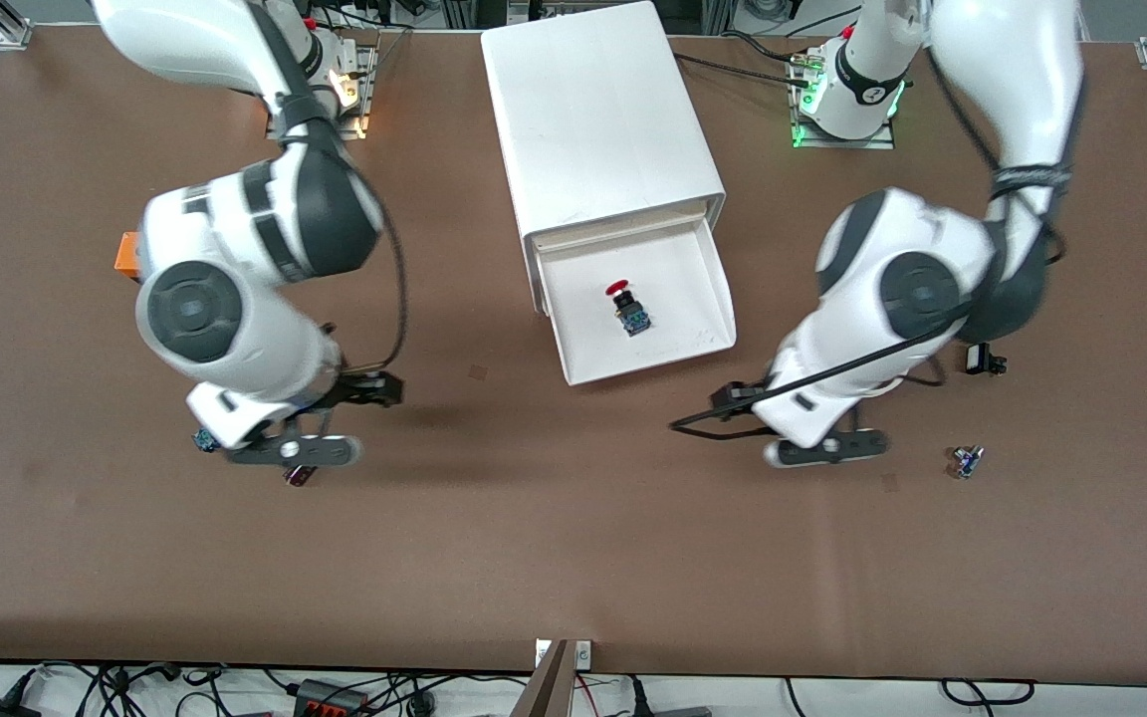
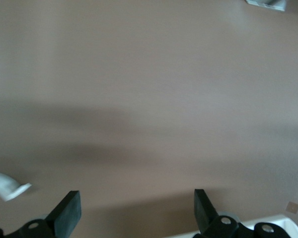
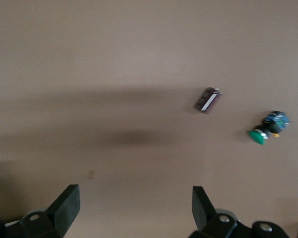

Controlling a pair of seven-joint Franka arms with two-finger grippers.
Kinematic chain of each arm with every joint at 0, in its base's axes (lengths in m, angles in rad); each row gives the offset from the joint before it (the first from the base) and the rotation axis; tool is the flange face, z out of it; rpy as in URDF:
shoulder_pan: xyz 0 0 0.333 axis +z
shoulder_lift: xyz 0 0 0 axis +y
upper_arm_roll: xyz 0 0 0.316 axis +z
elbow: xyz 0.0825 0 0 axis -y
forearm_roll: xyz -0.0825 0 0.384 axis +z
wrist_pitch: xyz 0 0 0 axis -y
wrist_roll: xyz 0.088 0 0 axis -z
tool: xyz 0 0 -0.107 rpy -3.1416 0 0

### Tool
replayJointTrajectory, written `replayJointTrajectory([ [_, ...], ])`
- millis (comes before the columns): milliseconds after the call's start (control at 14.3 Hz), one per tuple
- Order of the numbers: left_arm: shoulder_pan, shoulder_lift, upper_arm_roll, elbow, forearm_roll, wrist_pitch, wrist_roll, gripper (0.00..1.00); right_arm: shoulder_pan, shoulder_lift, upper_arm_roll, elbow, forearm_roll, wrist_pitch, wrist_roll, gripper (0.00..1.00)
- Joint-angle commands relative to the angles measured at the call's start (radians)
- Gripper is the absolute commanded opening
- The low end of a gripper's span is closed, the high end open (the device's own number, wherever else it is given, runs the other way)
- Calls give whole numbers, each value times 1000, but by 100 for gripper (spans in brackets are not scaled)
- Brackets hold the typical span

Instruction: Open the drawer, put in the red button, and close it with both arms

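Observation:
The red button point(image 1: 626, 304) lies inside the open drawer point(image 1: 655, 362) of the white cabinet point(image 1: 598, 119), red cap toward the cabinet. My right gripper point(image 1: 295, 453) moves high over the table toward the right arm's end, well apart from the drawer. In the right wrist view it point(image 3: 135, 206) is open and empty over the brown table. My left gripper point(image 1: 825, 448) moves high over the table toward the left arm's end, nearer the front camera than the drawer. In the left wrist view it point(image 2: 137, 208) is open and empty.
A green-capped button point(image 3: 268, 128) and a dark purple cylinder point(image 3: 207, 100) lie on the table by my right gripper; the cylinder also shows in the front view point(image 1: 298, 476). An orange block point(image 1: 127, 252) lies beside the right arm. Two small parts point(image 1: 965, 461) point(image 1: 982, 358) lie near the left arm.

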Motion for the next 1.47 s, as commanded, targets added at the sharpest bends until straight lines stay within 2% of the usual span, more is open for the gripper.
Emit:
replayJointTrajectory([
  [0,-40,22,8,-75,29,114,-26,100,-82,-54,14,-46,-6,-31,-88,100],
  [280,-117,5,5,-203,29,151,-114,100,-176,-106,14,-46,-6,-57,-170,100],
  [489,-148,-53,-10,-286,16,144,-169,100,-228,-139,14,-47,-3,-105,-192,100],
  [559,-137,-70,-44,-310,16,140,-198,100,-242,-167,14,-73,-3,-103,-211,100],
  [699,-132,-102,-83,-372,6,137,-256,100,-269,-262,21,-206,-2,-57,-221,100],
  [839,-132,-104,-122,-387,-3,108,-275,100,-320,-357,50,-321,-3,-10,-256,100],
  [1048,-142,-104,-150,-389,-3,39,-275,100,-468,-457,196,-414,-67,30,-310,100],
  [1398,-135,-104,-204,-381,-14,-64,-264,100,-481,-482,192,-412,-78,13,-377,100],
])
